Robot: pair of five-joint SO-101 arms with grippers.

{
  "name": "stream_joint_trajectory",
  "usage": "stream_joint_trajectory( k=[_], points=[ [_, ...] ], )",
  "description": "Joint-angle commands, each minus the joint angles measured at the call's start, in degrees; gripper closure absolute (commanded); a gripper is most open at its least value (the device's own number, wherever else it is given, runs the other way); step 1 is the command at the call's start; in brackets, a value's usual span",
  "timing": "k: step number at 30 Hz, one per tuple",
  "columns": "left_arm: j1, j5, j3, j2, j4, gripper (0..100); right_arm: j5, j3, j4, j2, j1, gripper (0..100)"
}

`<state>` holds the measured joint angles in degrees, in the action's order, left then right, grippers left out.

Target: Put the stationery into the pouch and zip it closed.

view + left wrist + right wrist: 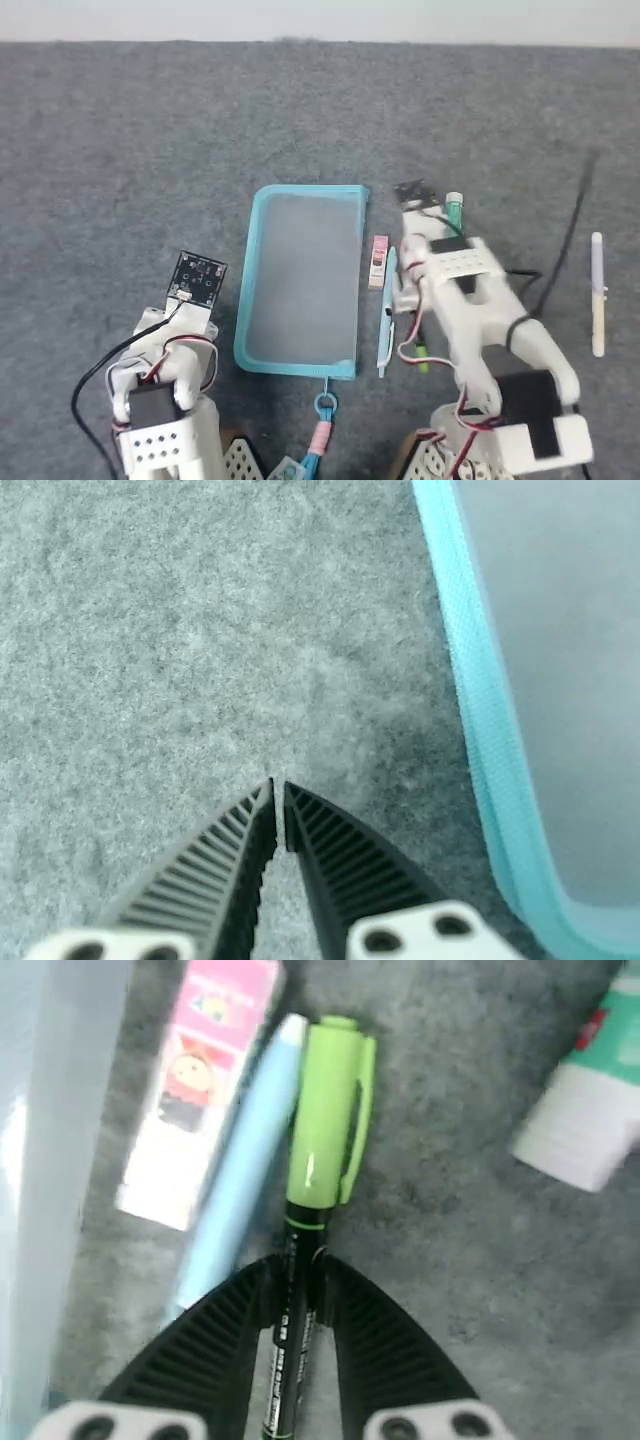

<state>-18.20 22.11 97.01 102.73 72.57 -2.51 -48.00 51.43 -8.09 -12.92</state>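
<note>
Pouch [300,285] lies flat in the middle of the high view, a teal-edged, frosted rectangle on the grey tabletop [140,140]. Its zip pull [325,404] (a ring on a cord) trails toward the lower edge of the frame. We cannot tell whether the zip is open.

Just right of the pouch, we see a pink eraser [378,262] and, below it in the frame, a blue pen [386,325]. Both lie along the pouch's right edge.

The right claw [300,1278] is clamped on the dark barrel of a green-capped marker [325,1130]. The marker lies just beside the blue pen, with its cap near the eraser.

A white and green tube [454,208] sits just above the right arm in the high view. A pale pen [597,295] lies well apart at the far right.

The left claw [279,798] is closed with nothing between its fingers. It is over bare tabletop just left of the pouch, at the lower left of the high view.
</note>
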Motion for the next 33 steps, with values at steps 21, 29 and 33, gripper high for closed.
stream_joint_trajectory(
  k=[21, 29, 33],
  points=[
    [-0.4, 0.6, -0.3, 0.4, 0.2, 99, -43.3, 24.5, 9.5, -1.3, 52.0, 99.1],
    [-0.4, 0.6, -0.3, 0.4, 0.2, 99, -39.9, 33.0, 4.9, 12.1, 56.0, 99.1],
    [-0.4, 0.6, -0.3, 0.4, 0.2, 99, -39.6, 39.1, 4.9, 17.7, 57.6, 99.1]
  ],
)
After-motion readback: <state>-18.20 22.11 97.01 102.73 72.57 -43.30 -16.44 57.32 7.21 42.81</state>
